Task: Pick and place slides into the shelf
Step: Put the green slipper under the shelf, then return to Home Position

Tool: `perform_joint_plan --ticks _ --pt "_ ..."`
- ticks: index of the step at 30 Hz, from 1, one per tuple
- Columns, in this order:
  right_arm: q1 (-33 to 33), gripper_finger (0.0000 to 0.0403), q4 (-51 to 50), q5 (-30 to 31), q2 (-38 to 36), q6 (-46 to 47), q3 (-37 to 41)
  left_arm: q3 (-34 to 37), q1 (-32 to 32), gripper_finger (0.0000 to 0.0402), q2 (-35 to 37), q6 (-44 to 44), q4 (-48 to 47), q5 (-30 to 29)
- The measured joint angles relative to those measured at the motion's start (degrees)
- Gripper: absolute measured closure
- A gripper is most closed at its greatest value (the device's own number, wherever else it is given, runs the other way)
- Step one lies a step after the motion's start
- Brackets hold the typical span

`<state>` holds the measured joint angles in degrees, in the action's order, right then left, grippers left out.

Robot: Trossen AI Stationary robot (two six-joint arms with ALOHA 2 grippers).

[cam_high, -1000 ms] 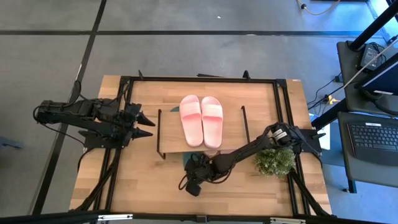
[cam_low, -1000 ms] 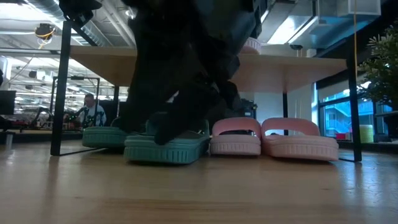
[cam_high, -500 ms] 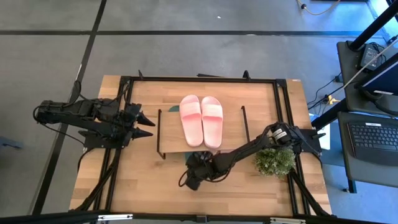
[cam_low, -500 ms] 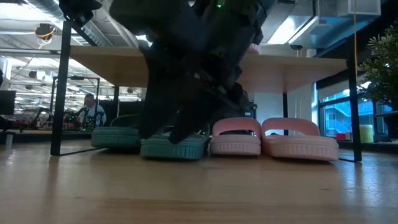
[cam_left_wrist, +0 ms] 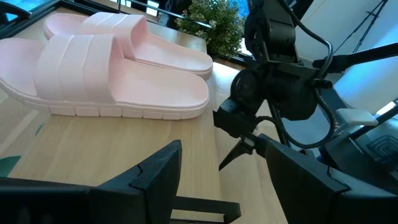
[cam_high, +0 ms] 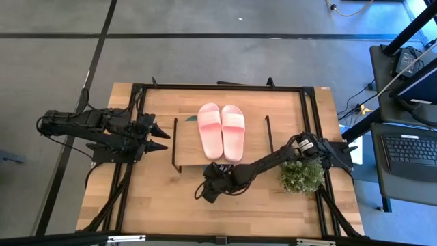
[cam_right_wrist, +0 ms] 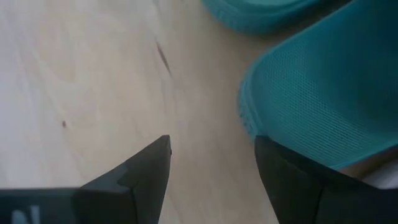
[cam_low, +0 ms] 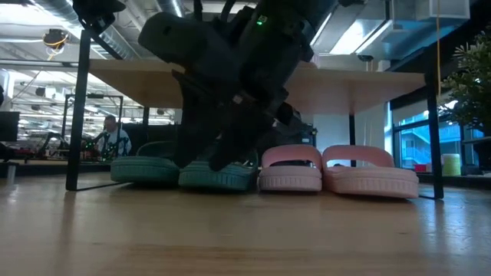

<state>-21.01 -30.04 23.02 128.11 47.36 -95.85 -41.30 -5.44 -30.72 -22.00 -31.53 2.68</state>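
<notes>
Nudging the second green slide (cam_low: 219,175) under the shelf (cam_high: 188,137) beside its mate, right tool (cam_high: 207,193) released at six o'clock of the shelf, empty.

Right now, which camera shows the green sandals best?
The low view: both green sandals sit side by side under the shelf. The right wrist view shows only part of them up close; the high view barely glimpses them; the left wrist view shows only a bit of green at its edge.

Robotics lab: concrete floor (cam_high: 61,41), laptop (cam_high: 408,152), ceiling lights (cam_low: 360,34).
</notes>
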Motion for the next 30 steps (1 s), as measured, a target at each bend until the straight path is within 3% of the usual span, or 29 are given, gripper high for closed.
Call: perform_joint_plan --ticks 8,14,30 --pt "-0.11 0.0169 0.18 -0.10 -0.46 0.19 -0.24 0.00 0.00 0.0177 -0.01 0.02 0.00 0.00" --pt "-1.12 0.0169 -3.02 -0.65 -1.74 -1.02 -4.66 0.00 0.01 0.0177 0.02 0.04 0.00 0.00" --pt "-5.85 0.0169 -32.39 -3.69 -2.10 -7.15 -34.62 -0.03 -0.01 0.0177 0.85 -1.75 2.45 5.35"
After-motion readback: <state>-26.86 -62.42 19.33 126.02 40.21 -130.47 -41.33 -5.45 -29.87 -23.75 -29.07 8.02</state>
